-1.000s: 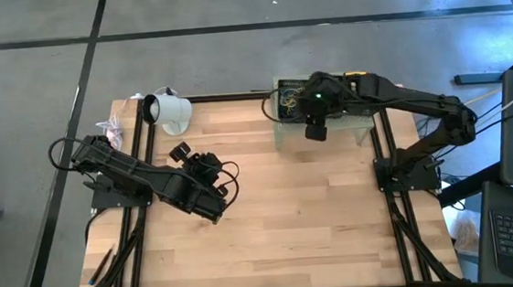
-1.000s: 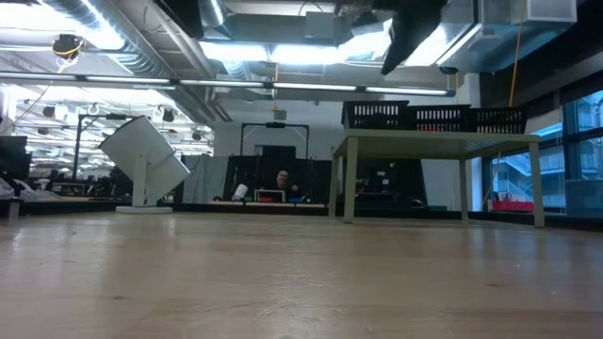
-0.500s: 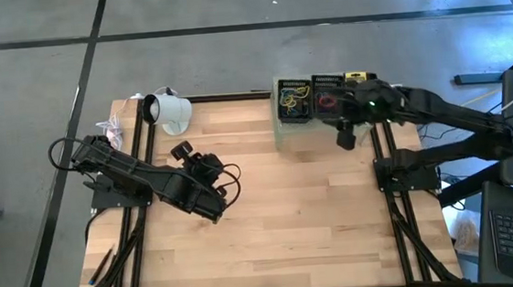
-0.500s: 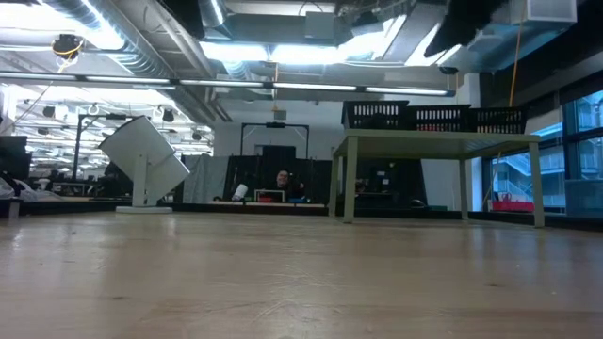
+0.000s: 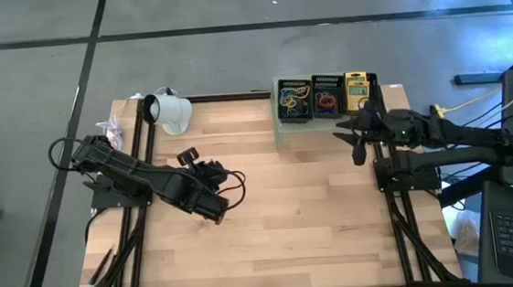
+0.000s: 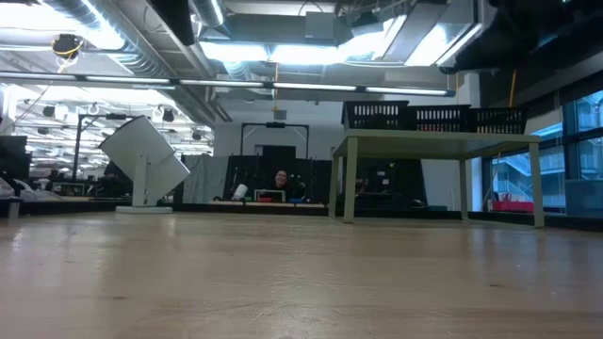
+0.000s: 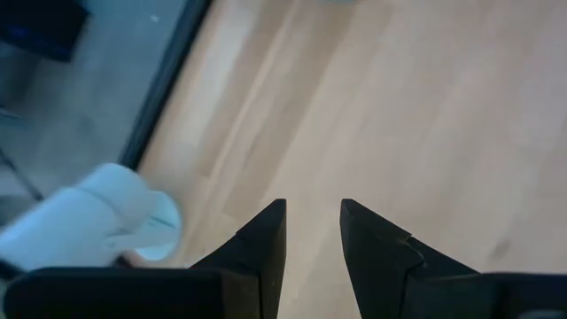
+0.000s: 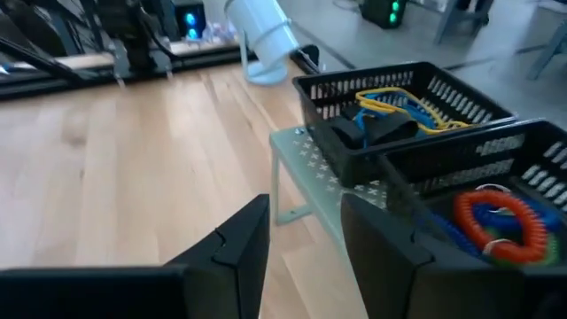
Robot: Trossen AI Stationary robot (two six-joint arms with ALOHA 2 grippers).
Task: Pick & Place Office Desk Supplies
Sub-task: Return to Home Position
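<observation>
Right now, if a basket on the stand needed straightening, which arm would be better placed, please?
Likely the right: the right claw hangs beside the green stand, with the black baskets close in its wrist view. The left claw is mid-table, farther off.

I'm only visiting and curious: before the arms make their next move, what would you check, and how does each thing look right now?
1. Three black baskets in a row on the pale green perforated stand: ok.
2. Coloured rubber bands lying inside their basket: ok.
3. Right gripper open, holding nothing, beside the stand and apart from the baskets: ok.
4. Left gripper open, holding nothing, over bare tabletop: ok.
5. White cup-like object at the table's far left corner, apart from both arms: ok.
6. Baskets fully seated on the stand: cannot tell.
</observation>
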